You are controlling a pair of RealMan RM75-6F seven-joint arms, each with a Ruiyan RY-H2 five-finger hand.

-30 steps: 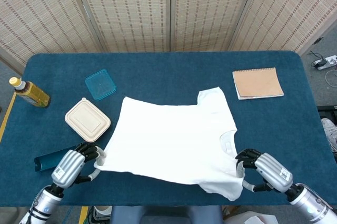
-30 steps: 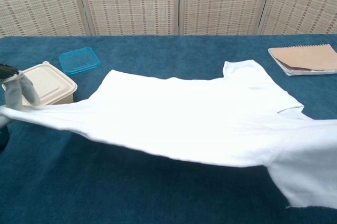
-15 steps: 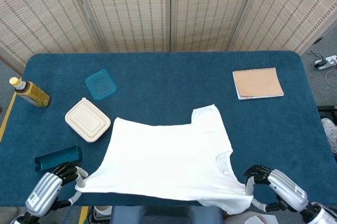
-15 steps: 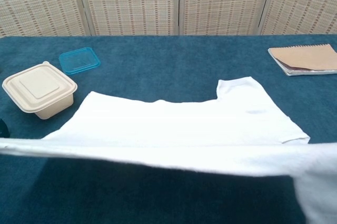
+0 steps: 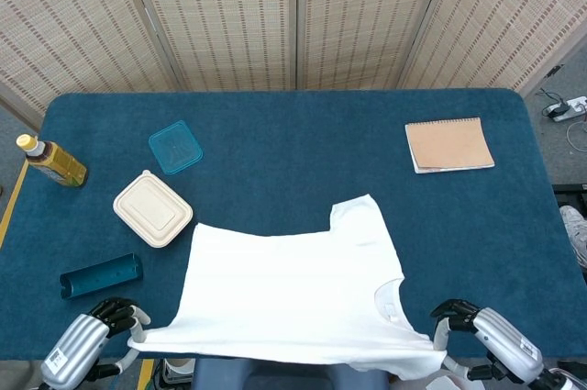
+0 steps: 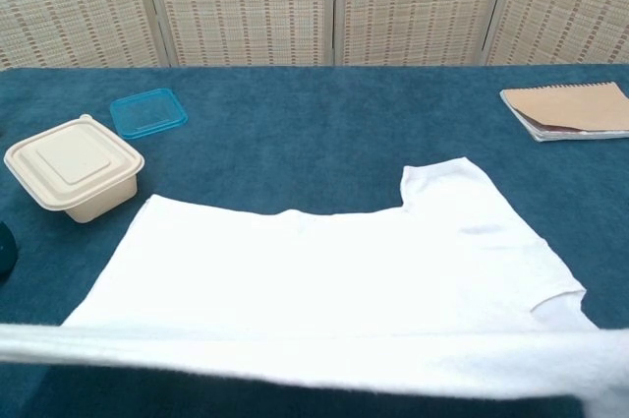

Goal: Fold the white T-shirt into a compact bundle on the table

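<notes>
While our left hand [image 5: 84, 348] and right hand [image 5: 484, 353] each pinch a near corner of the white T-shirt [image 5: 293, 284], lifting its front edge off the blue table [image 5: 303, 147], we judge the cloth light, limp, best gripped at corners.

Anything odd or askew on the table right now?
The blue plastic lid lies apart from the closed beige lunch box. The white T-shirt hangs past the near table edge, gripped by the left hand and right hand.
</notes>
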